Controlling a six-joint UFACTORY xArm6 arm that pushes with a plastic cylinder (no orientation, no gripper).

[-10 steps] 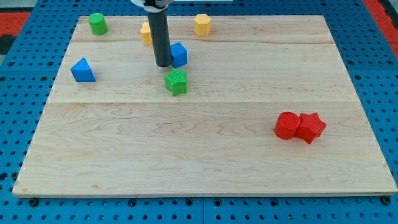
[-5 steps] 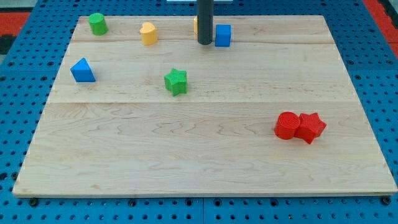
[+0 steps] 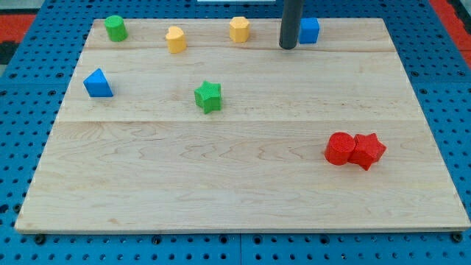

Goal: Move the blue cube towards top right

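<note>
My tip stood upright, no fingers, touching the blue cube from the view's left, cube sitting square

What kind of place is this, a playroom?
More likely a robot test bench: a wooden board lies on a blue pegboard table, and my tip is pushing a blue cube among other small coloured blocks.
</note>
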